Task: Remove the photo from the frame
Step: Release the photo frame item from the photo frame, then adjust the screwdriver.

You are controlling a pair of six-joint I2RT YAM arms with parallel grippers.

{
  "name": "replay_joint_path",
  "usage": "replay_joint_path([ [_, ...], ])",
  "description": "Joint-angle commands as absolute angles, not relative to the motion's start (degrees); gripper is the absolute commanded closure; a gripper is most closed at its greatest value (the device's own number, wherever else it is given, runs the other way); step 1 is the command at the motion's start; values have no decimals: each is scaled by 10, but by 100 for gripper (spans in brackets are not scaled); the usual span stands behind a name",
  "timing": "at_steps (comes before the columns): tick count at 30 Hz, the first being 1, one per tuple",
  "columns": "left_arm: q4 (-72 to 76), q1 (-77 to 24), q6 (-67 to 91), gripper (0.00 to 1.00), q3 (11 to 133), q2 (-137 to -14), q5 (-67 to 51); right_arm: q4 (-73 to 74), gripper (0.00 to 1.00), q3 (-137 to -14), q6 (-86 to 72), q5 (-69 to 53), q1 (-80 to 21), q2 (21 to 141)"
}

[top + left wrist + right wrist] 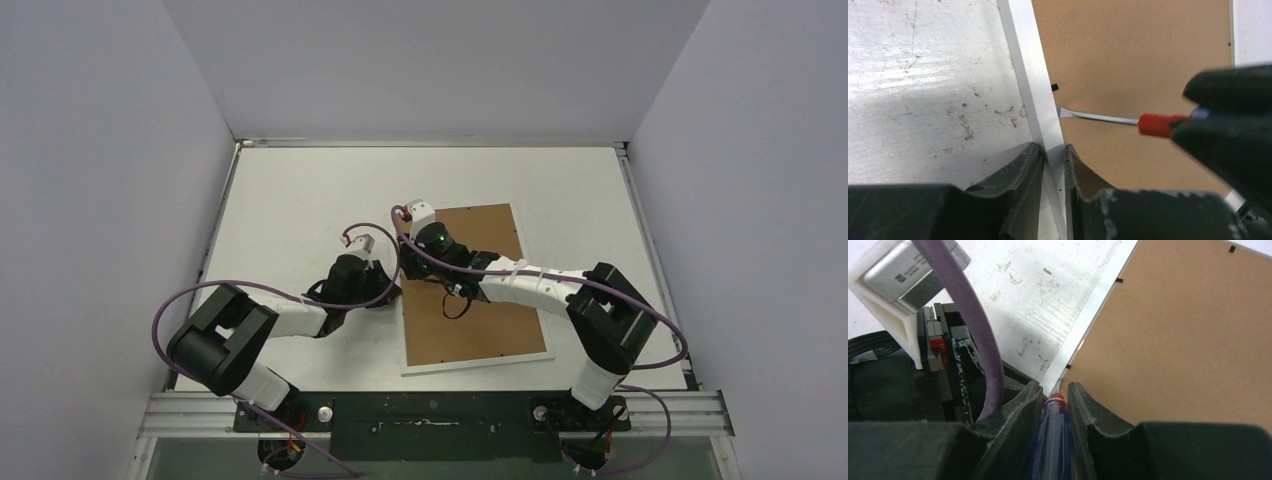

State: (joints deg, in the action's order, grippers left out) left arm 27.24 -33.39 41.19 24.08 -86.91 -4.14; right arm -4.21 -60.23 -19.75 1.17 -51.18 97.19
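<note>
Left wrist view: left gripper (1054, 156) clamps the white border strip of the frame (1024, 60). Frame lies back-up on the table (923, 75). Right gripper (1054, 392) grips the screwdriver (1098, 118), blade tip at the border's inner edge.

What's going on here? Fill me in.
The frame lies face down, brown backing board up. The left gripper pinches its white edge strip, while the right gripper holds a red-and-blue screwdriver with the blade tip at that strip's inner side, near a small black tab. The backing is still in place; the photo is out of sight.
</note>
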Motion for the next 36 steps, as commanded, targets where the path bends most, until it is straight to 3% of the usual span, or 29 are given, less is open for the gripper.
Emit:
replay_joint_path([
  [1,156,-334,399,100,205,-882,-35,25,100,-601,-225,-24,-540,949],
  [10,137,-323,392,98,210,-815,-50,4,100,-527,-296,-2,-492,850],
  [16,72,-309,369,75,249,-713,-77,5,100,-456,-329,22,-476,760],
  [28,-24,-291,439,45,252,-496,-108,-56,100,-293,-432,38,-458,495],
  [31,57,-291,515,43,209,-462,-135,-101,100,-260,-472,49,-468,446],
  [36,344,-312,687,42,99,-473,-141,-145,100,-242,-500,121,-511,405],
])
